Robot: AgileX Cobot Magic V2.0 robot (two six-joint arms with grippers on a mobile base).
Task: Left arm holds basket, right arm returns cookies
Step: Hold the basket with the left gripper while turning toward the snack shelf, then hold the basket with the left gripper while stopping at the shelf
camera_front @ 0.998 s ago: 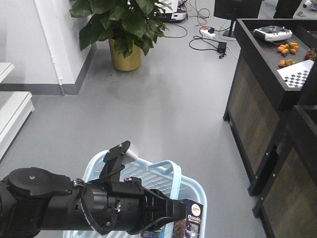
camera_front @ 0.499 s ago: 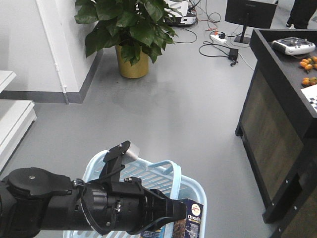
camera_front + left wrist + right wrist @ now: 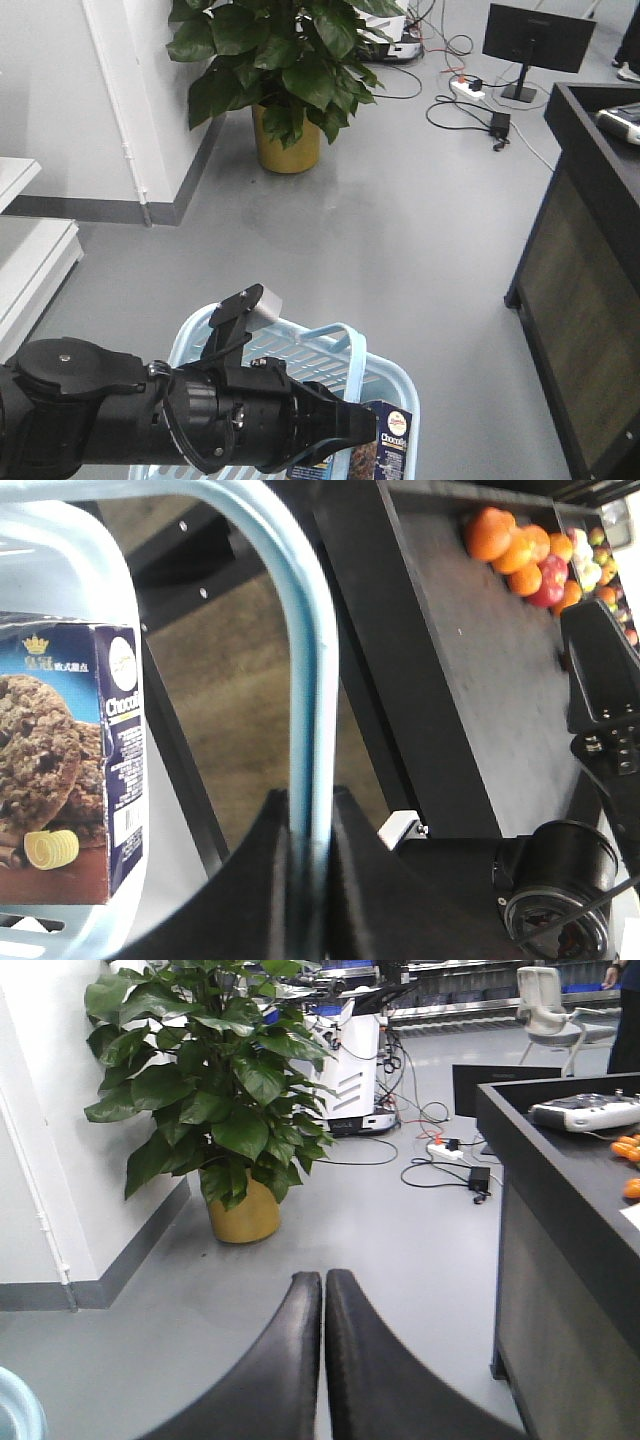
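Note:
The light blue basket (image 3: pixel 290 345) hangs at the bottom of the front view, partly hidden behind the bulky black left arm (image 3: pixel 120 420). In the left wrist view my left gripper (image 3: pixel 308 815) is shut on the basket's looped handle (image 3: pixel 305 650). The navy cookies box (image 3: pixel 388 442) stands upright inside the basket, and its cookie picture shows close up (image 3: pixel 70 760). My right gripper (image 3: pixel 323 1282) is shut with nothing in it and hangs over the grey floor, away from the basket, whose rim (image 3: pixel 15 1405) shows at the lower left.
A potted plant (image 3: pixel 285 75) in a yellow pot stands ahead by the white wall. A black counter (image 3: pixel 590 270) runs along the right, with oranges (image 3: pixel 515 550) on top. A monitor and cables (image 3: pixel 535 40) lie far ahead. White shelving (image 3: pixel 30 260) sits at the left.
The whole front view has swung left: the plant and the black counter have slid to the right, and the counter top has mostly left the frame. The arm, basket and cookies keep their place.

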